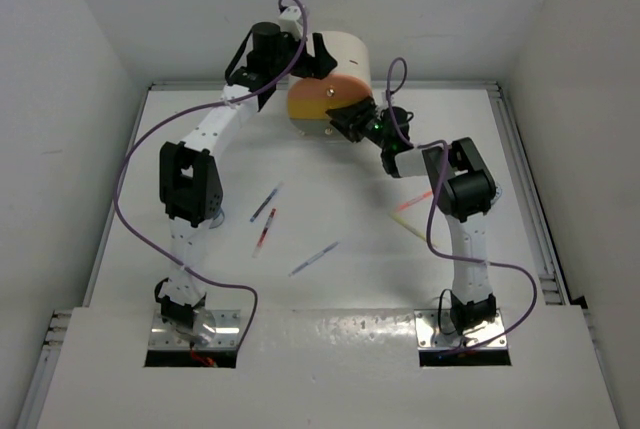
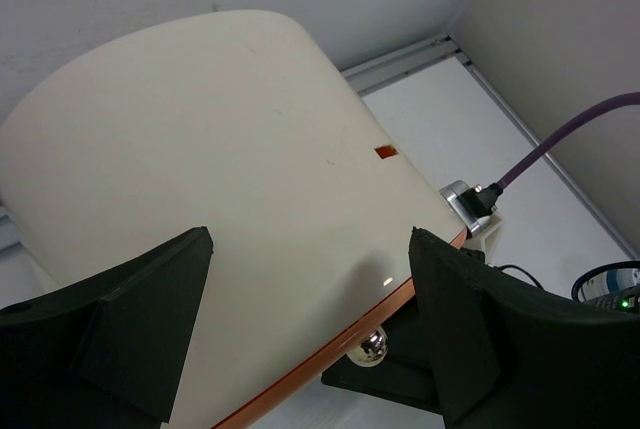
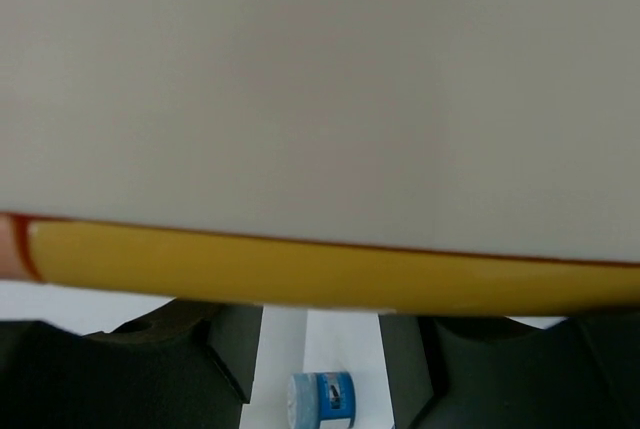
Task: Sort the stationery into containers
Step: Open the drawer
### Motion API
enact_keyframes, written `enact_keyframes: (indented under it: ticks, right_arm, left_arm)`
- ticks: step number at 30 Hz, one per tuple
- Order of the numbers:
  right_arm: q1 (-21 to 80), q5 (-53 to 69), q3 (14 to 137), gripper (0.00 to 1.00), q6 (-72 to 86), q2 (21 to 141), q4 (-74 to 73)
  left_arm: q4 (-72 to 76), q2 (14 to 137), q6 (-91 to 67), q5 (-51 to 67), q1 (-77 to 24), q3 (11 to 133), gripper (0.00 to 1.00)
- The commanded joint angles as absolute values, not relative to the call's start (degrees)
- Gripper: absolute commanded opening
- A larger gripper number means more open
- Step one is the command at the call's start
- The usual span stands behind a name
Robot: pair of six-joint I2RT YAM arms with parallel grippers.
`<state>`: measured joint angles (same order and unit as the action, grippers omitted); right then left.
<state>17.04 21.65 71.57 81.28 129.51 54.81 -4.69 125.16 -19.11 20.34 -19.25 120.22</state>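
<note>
The cream box (image 1: 345,54) with an arched top stands at the back, its orange drawer front (image 1: 312,99) facing me. My left gripper (image 1: 312,57) is open, its fingers (image 2: 150,299) straddling the box's top (image 2: 220,149). My right gripper (image 1: 347,119) is at the box's front, by a silver knob (image 2: 368,347). In the right wrist view its fingers (image 3: 215,359) stand apart under a yellow drawer edge (image 3: 320,274), which hides the tips. A small round blue-white piece (image 3: 322,402) lies between them. Blue-purple pens (image 1: 266,202) (image 1: 314,258) and a red pen (image 1: 264,231) lie mid-table.
A pink stick (image 1: 412,204) and a yellow stick (image 1: 410,227) lie by the right arm's forearm. Purple cables (image 1: 130,179) loop beside both arms. White walls close in the table on three sides.
</note>
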Motion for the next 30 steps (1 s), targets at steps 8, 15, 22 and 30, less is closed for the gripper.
enact_keyframes:
  ticks: [8,15,22,30]
  right_arm:
    - [17.4,20.5,76.2,0.43,82.9,130.8,54.8]
    - [17.5,20.7,77.5,0.37,84.5,131.0,53.9]
    - [17.6,21.5,77.6,0.19,85.1,130.5,53.9]
    - [17.7,25.0,73.2,0.0,85.0,127.5,56.5]
  left_arm:
    - [-6.2,124.8,-20.3,21.9,-20.1,118.3,0.86]
    - [-6.2,124.8,-20.1,21.8,-20.1,118.1,0.86]
    - [-6.2,124.7,-20.3,21.7,-20.1,118.1,0.86]
    - [-6.1,124.8,-20.3,20.7,-20.2,118.5,0.86]
